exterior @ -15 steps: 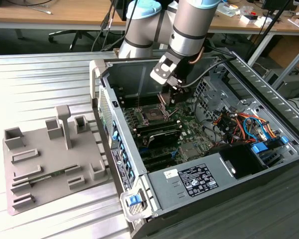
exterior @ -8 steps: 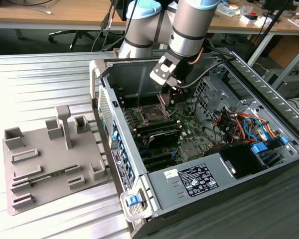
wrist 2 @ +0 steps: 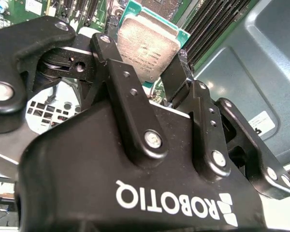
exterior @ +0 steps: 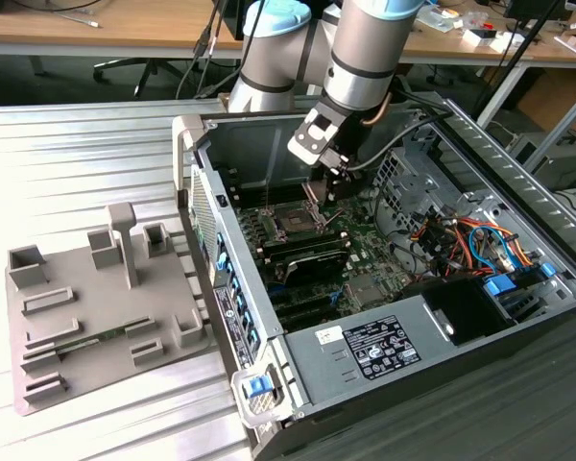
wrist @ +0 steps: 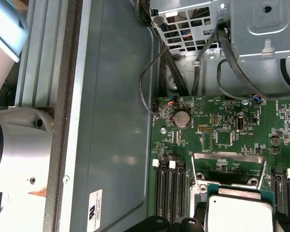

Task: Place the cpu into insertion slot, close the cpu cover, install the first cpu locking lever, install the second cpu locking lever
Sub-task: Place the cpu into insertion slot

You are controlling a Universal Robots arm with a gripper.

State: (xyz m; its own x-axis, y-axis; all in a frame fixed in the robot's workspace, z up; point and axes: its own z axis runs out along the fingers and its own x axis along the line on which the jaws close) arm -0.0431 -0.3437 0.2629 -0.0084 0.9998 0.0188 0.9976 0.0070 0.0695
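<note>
My gripper [exterior: 332, 179] is inside the open computer case [exterior: 432, 317], a little above the motherboard and toward the exterior view's right of the insertion slot [exterior: 295, 223], a dark square with a metal rim. In the second wrist view the black fingers [wrist 2: 108, 50] are shut on two opposite edges of the cpu [wrist 2: 147, 42], a silvery square on a green base. The first wrist view has the cpu [wrist: 239, 212] hanging just in front of the cpu cover [wrist: 228, 157], a silvery frame that stands open.
Long black memory slots [exterior: 307, 257] lie beside the socket. A power supply [exterior: 384, 348] and coloured cables [exterior: 470, 240] fill the case's near right. A metal drive cage [wrist: 253, 24] stands close by. A grey fixture tray [exterior: 86, 307] lies outside, at the exterior view's left.
</note>
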